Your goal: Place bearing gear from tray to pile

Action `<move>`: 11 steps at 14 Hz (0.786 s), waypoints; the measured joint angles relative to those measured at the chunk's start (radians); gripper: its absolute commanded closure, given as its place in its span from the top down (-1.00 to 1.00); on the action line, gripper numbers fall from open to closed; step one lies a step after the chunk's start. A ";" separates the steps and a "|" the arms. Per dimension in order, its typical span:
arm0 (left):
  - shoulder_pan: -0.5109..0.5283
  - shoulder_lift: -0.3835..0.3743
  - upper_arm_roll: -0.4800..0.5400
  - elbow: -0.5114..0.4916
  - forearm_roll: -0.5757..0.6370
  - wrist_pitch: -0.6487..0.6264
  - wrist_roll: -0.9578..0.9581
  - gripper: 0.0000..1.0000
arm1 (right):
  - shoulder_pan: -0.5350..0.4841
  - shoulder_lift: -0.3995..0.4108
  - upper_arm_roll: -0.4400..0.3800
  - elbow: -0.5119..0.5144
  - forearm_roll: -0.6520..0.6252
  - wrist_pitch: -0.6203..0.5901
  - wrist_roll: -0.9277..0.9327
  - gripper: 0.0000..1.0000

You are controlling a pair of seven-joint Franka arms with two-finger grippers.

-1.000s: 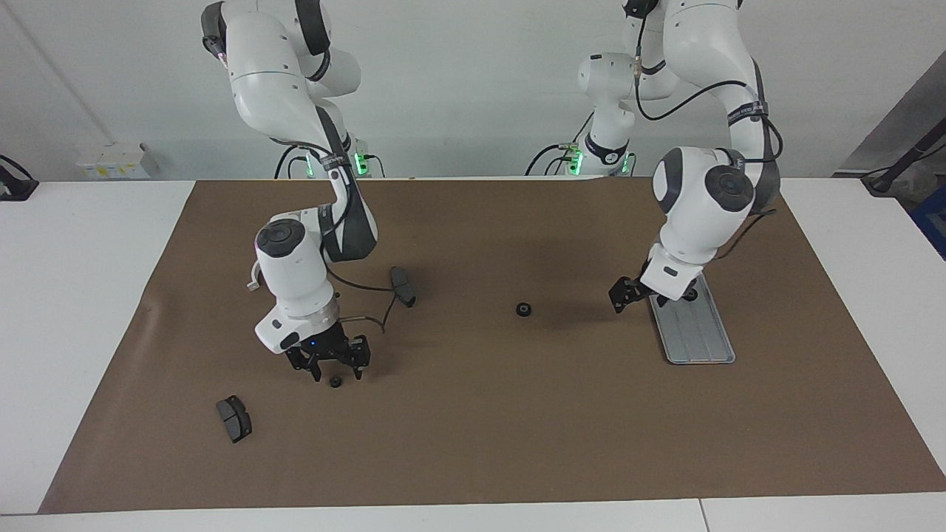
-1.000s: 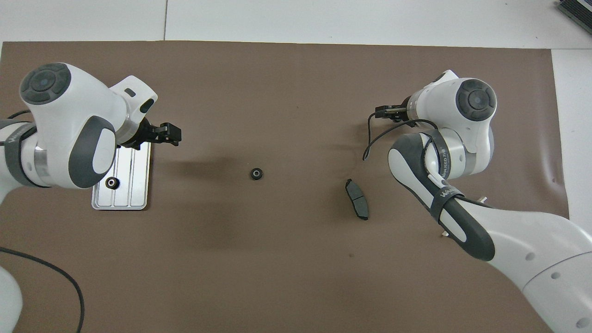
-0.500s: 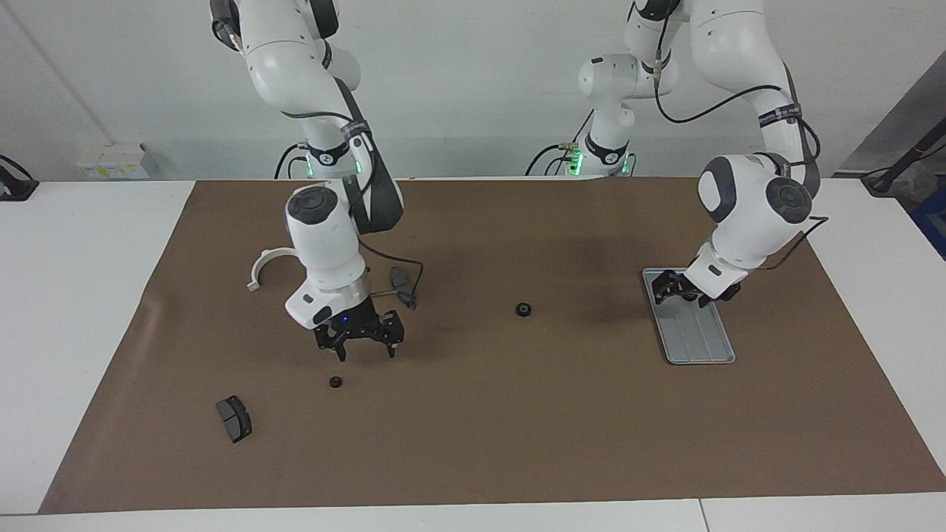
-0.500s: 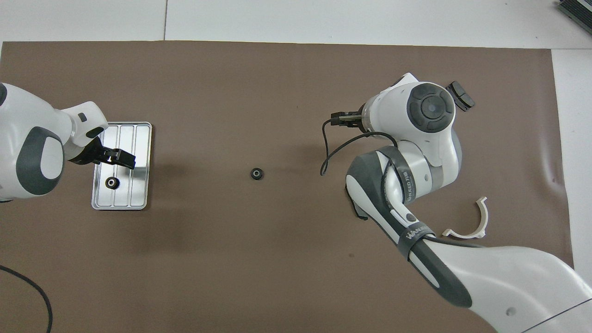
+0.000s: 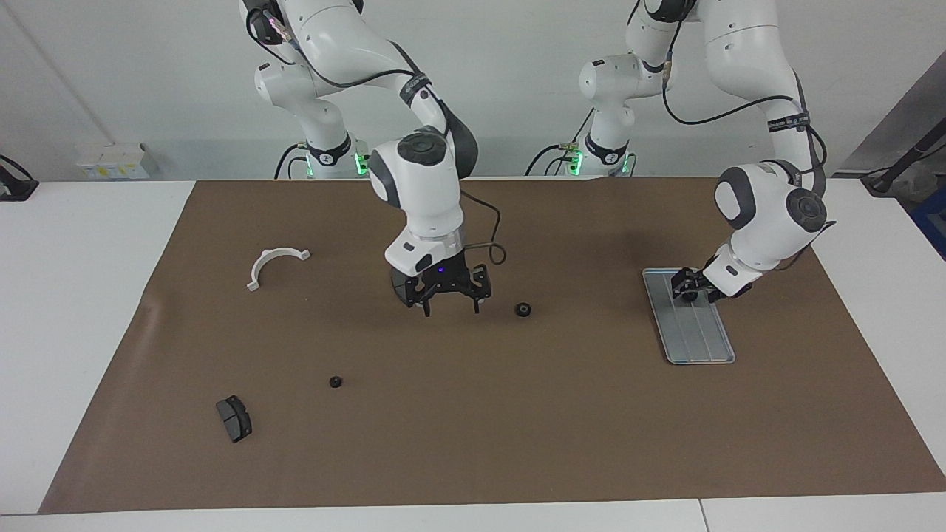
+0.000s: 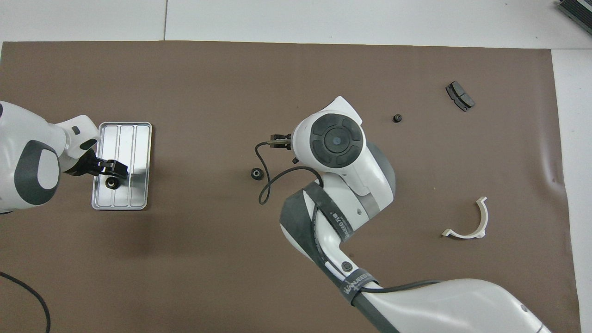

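The right gripper (image 5: 446, 299) has swung from the small gear (image 5: 335, 382) near the brake pad (image 5: 233, 418) to hang, fingers spread, beside the mid-mat gear (image 5: 523, 309). The left gripper (image 5: 689, 290) has lowered over the tray (image 5: 698, 343), seemingly around its gear (image 6: 111, 182); its grip is unclear.

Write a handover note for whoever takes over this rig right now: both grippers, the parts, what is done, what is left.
Left gripper: low over the tray, around the bearing gear on it; grip unclear.
Right gripper: open, empty, over the mat beside the mid-table gear.
Pile end: small gear, one visible brake pad and white half-ring bracket lie apart.
Done: one gear at the pile.
Left: mid-table gear and tray gear.
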 measured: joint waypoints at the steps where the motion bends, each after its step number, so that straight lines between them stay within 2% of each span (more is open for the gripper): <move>1: 0.002 0.000 0.000 -0.008 0.000 0.009 0.000 0.48 | 0.030 0.024 0.000 0.015 -0.003 0.000 0.037 1.00; 4: 0.004 0.000 0.000 -0.042 0.000 0.036 0.000 0.30 | 0.096 0.109 -0.001 0.061 -0.036 0.000 0.114 1.00; 6: 0.004 0.000 0.000 -0.054 0.000 0.043 0.002 0.10 | 0.122 0.151 -0.001 0.077 -0.044 0.000 0.135 1.00; 9: 0.008 -0.003 0.000 -0.055 0.000 0.045 0.014 -0.21 | 0.148 0.181 -0.001 0.090 -0.052 0.001 0.142 1.00; 11: 0.015 -0.005 0.001 -0.055 0.000 0.045 0.026 -0.34 | 0.155 0.192 -0.001 0.094 -0.061 0.010 0.142 1.00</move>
